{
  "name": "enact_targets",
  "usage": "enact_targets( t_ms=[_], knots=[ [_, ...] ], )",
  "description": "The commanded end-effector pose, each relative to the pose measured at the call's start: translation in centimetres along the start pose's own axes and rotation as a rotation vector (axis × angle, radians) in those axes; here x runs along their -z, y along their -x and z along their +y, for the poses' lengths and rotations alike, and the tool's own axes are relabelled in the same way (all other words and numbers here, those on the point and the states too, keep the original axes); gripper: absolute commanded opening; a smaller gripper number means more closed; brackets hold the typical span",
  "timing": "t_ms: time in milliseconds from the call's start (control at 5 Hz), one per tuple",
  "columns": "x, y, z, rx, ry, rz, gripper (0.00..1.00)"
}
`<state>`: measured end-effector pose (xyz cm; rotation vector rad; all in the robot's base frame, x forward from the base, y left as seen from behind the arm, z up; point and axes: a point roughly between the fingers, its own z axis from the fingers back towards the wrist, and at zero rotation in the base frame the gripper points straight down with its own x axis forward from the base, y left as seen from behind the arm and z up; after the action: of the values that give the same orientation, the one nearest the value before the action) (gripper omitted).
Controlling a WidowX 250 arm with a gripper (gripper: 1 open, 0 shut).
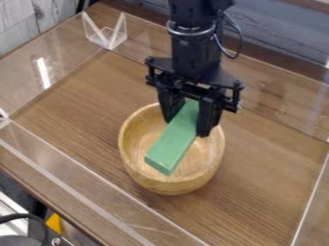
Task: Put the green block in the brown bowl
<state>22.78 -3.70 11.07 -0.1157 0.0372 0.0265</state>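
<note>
The gripper (193, 113) is clamped on the green block (176, 142), whose long axis slants down into the brown bowl (138, 159), lower end near the bowl's floor.

Light green block (174, 146), tan grained bowl (139, 169), black tool (190, 117), brown wood-grain table (90, 101).

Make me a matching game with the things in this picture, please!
Things:
1. green block
2. brown bowl
3. gripper
4. clear plastic stand

Descriptions:
A. on the wooden table, block's low end inside it
B. far back corner, by itself
C. tilted, top end pinched
D. black, pointing down, shut on the block

Pairs: 1-C, 2-A, 3-D, 4-B
</note>
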Motion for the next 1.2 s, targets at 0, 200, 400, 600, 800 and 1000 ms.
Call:
enact_targets(
  t_ms=[0,200,400,600,800,1000],
  knots=[
    [-1.36,-0.15,0.21,-0.017,0.003,-0.059,0.00],
    [-1.43,-0.14,0.26,-0.027,0.002,-0.063,0.00],
    [-1.38,-0.09,0.22,-0.031,-0.001,-0.067,0.00],
    [-1.33,-0.08,0.19,-0.032,-0.003,-0.072,0.00],
    [-1.32,-0.05,0.15,-0.036,-0.005,-0.076,0.00],
    [-1.33,-0.09,0.15,-0.040,-0.006,-0.080,0.00]
  ],
)
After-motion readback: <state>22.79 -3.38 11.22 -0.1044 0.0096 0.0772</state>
